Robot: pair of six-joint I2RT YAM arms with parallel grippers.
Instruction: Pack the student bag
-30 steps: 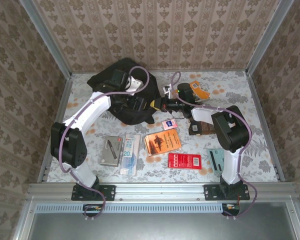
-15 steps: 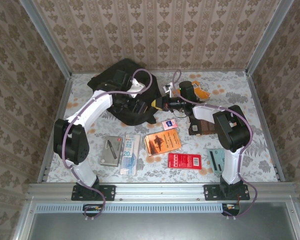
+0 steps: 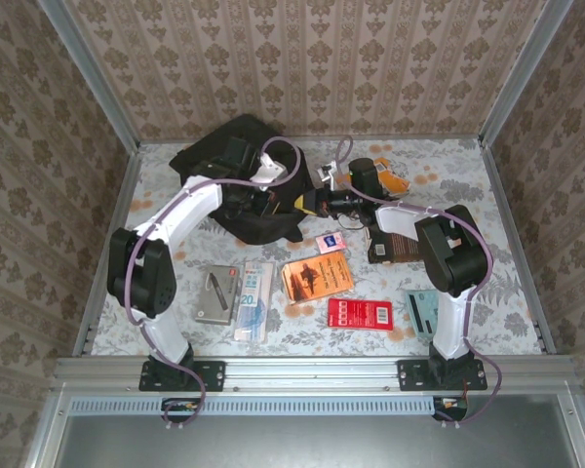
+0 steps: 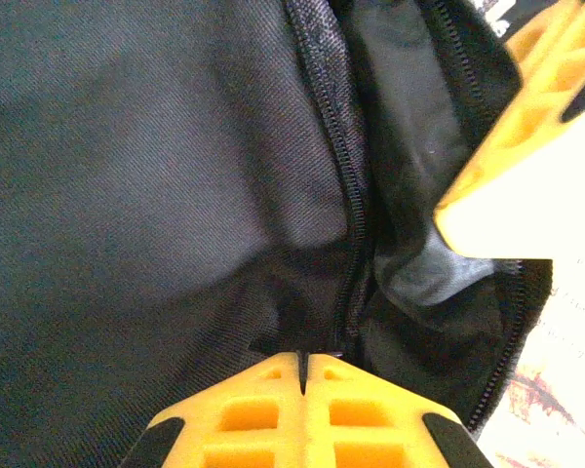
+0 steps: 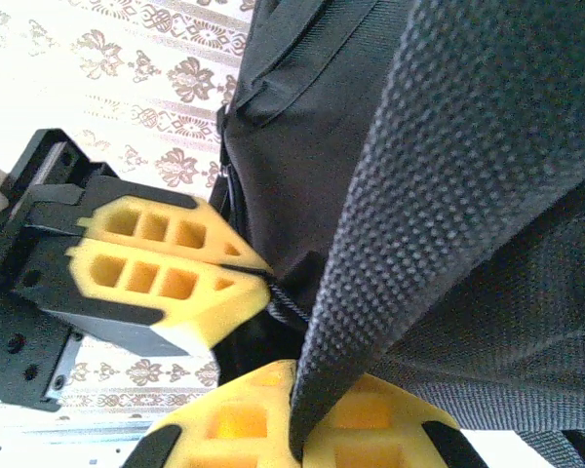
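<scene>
The left gripper (image 3: 261, 202), its arm arched over from the left, and the right gripper (image 3: 307, 203), reaching in sideways, meet at the black bag (image 3: 210, 156) on the far left of the flowered worktop (image 3: 468, 180), between papered walls (image 3: 322, 68). In the left wrist view, the left gripper (image 4: 302, 375) is pinched shut on bag fabric beside the zip (image 4: 351, 195). In the right wrist view, the right gripper (image 5: 297, 429) is clamped on the bag's woven strap (image 5: 439, 195).

On the table: one student bag (image 3: 197, 158), two robot arms, left arm (image 3: 180, 210) and right arm (image 3: 400, 222), one orange book (image 3: 317, 276), one red packet (image 3: 360, 313), one grey case (image 3: 217, 294), one pink card (image 3: 330, 242).
</scene>
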